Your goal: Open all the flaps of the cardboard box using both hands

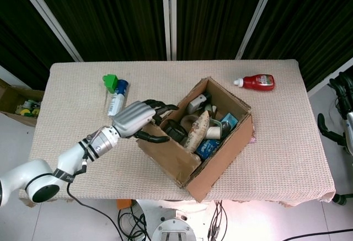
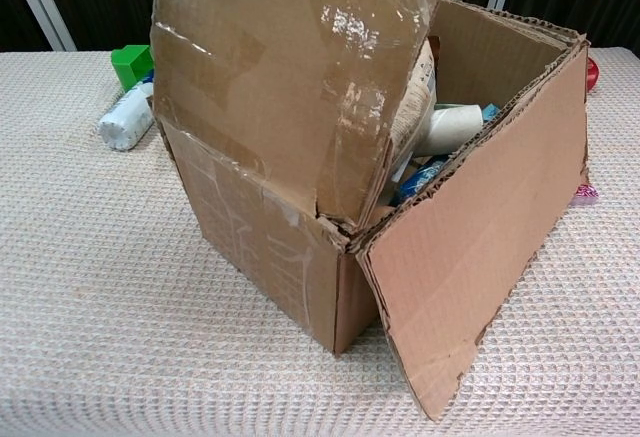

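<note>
The cardboard box [image 1: 218, 161] stands at the table's middle, full of several small items [image 1: 199, 126]. Its taped left flap [image 2: 290, 77] stands upright, filling the top of the chest view. My left hand [image 1: 138, 121] grips that flap's top edge, fingers on the inner side and thumb on the outer side. The hand itself is out of frame above the chest view. The near right flap [image 2: 480, 247] hangs down outside the box, and the far wall [image 2: 500, 47] stands open. A dark part of my right hand [image 1: 330, 126] shows past the table's right edge, its fingers unclear.
A red bottle [image 1: 256, 82] lies at the back right of the table. A green block [image 1: 110, 80] and a white bottle with a blue cap [image 1: 116, 98] lie left of the box. On the floor at the far left sits another carton [image 1: 16, 103].
</note>
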Robot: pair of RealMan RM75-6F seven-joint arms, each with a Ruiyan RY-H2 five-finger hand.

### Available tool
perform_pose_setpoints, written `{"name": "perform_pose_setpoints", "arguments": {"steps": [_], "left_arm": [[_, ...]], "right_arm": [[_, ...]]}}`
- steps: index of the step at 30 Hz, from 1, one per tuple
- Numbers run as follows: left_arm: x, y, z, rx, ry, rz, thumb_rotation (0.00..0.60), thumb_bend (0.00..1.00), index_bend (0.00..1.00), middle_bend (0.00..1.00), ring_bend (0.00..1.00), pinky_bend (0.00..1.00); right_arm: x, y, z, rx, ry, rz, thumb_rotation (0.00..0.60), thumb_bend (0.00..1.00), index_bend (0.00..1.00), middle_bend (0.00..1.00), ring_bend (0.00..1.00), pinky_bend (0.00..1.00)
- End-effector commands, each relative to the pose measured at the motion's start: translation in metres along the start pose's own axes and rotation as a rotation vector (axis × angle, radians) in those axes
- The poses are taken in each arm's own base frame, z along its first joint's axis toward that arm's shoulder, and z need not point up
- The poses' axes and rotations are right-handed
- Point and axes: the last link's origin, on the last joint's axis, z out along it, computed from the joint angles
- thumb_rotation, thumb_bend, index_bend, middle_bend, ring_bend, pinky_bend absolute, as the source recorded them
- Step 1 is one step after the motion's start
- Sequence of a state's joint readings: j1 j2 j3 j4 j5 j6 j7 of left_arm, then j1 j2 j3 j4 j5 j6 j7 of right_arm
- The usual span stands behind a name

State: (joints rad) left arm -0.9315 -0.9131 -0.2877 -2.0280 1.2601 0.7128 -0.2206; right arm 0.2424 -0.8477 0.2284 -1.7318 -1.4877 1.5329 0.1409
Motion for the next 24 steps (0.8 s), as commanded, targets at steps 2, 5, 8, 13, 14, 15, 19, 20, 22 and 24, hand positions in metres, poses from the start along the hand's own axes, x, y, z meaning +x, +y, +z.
{"name": "perform_pose_setpoints", "arguments": {"steps": [2, 5, 8, 13, 14, 15, 19, 20, 22, 24], "left_arm": [[0.005, 0.001, -0.015, 0.008, 0.009, -0.026, 0.001, 0.02, 0.12, 0.7, 0.18, 0.2], [0.008, 0.002, -0.025, 0.019, 0.006, -0.056, 0.0, 0.02, 0.11, 0.7, 0.18, 0.2], [0.007, 0.003, -0.037, 0.027, -0.008, -0.085, 0.0, 0.02, 0.11, 0.71, 0.18, 0.2], [0.007, 0.004, -0.057, 0.04, -0.029, -0.094, 0.0, 0.02, 0.1, 0.77, 0.21, 0.2], [0.007, 0.003, -0.061, 0.047, -0.034, -0.099, 0.0, 0.02, 0.1, 0.78, 0.22, 0.2], [0.006, 0.001, -0.066, 0.061, -0.042, -0.103, 0.0, 0.02, 0.1, 0.79, 0.23, 0.2], [0.004, -0.009, -0.081, 0.116, -0.077, -0.09, 0.002, 0.02, 0.1, 0.84, 0.26, 0.2], [0.004, -0.011, -0.084, 0.127, -0.082, -0.092, 0.001, 0.02, 0.1, 0.84, 0.27, 0.2], [0.004, -0.016, -0.088, 0.145, -0.079, -0.097, 0.001, 0.02, 0.1, 0.85, 0.27, 0.2], [0.005, -0.022, -0.091, 0.157, -0.062, -0.104, 0.0, 0.02, 0.1, 0.83, 0.27, 0.2]], "right_arm": [[-0.003, -0.001, 0.001, 0.001, -0.006, -0.004, 0.537, 0.45, 0.0, 0.0, 0.0, 0.0], [-0.004, -0.003, 0.001, 0.003, -0.008, -0.006, 0.538, 0.45, 0.0, 0.0, 0.0, 0.0], [-0.003, -0.005, 0.002, 0.006, -0.006, -0.009, 0.539, 0.45, 0.0, 0.0, 0.0, 0.0], [-0.004, -0.007, 0.0, 0.005, -0.009, -0.014, 0.539, 0.45, 0.0, 0.0, 0.0, 0.0], [-0.004, -0.006, 0.0, 0.003, -0.011, -0.015, 0.539, 0.45, 0.0, 0.0, 0.0, 0.0], [-0.005, -0.006, 0.0, 0.001, -0.013, -0.015, 0.539, 0.45, 0.0, 0.0, 0.0, 0.0], [-0.007, -0.005, -0.002, -0.003, -0.018, -0.016, 0.54, 0.45, 0.0, 0.0, 0.0, 0.0], [-0.007, -0.005, -0.002, -0.003, -0.018, -0.018, 0.538, 0.45, 0.0, 0.0, 0.0, 0.0], [-0.007, -0.005, -0.003, 0.0, -0.019, -0.02, 0.537, 0.45, 0.0, 0.0, 0.0, 0.0], [-0.008, -0.006, -0.004, 0.003, -0.022, -0.026, 0.537, 0.45, 0.0, 0.0, 0.0, 0.0]]}}
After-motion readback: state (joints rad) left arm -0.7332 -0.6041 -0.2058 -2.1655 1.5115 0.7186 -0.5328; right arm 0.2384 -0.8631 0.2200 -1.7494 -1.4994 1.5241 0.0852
